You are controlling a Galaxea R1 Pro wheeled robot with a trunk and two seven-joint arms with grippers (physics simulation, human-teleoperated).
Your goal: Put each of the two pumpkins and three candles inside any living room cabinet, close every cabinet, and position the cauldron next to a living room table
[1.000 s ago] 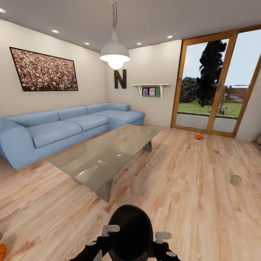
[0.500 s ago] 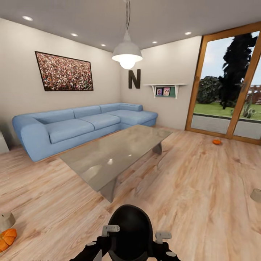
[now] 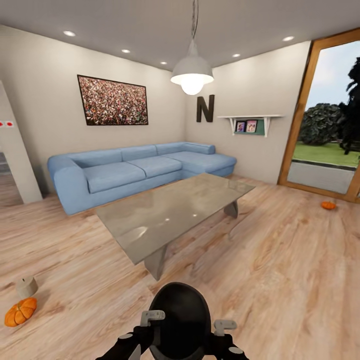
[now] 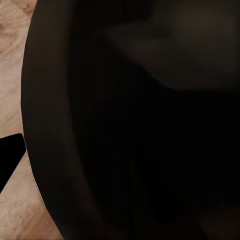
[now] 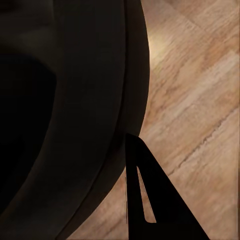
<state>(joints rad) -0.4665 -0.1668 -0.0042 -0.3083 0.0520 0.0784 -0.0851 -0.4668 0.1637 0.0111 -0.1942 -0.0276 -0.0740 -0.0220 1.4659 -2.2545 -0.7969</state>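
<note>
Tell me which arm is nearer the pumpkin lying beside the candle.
Left. That pumpkin lies on the floor far out to the left arm's side; the right arm reaches forward to the far side of the cauldron.

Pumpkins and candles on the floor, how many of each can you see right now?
Pumpkins: 2, one near the left edge, one by the glass door.
Candles: 1, just behind the left pumpkin.
Total: 3
</note>
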